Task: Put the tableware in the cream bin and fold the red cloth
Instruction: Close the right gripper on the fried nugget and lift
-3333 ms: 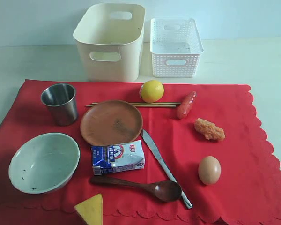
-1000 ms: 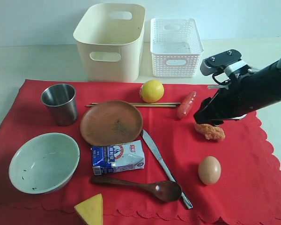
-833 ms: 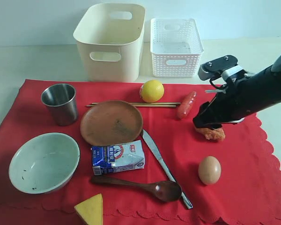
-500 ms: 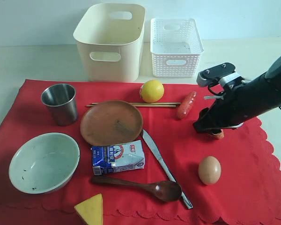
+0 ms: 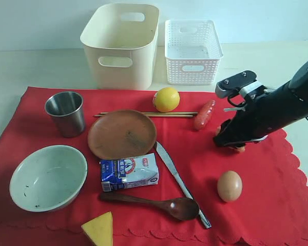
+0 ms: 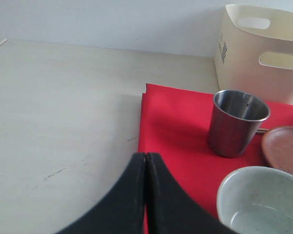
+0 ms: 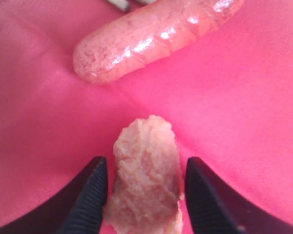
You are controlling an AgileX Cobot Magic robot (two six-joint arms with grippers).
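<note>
Red cloth | carton print unreadable | left tool together | right tool apart around nugget

Bare bench lies open left of the bin. The right arm blocks the cloth between sausage and egg.

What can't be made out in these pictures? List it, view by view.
Right wrist view: whether the fingers of the right gripper touch the fried piece.
Exterior view: that piece, mostly under the gripper.
Exterior view: the cream bin floor, behind its near wall.
Exterior view: the cheese wedge, cut by the bottom edge.
The left gripper: outside the exterior view.
</note>
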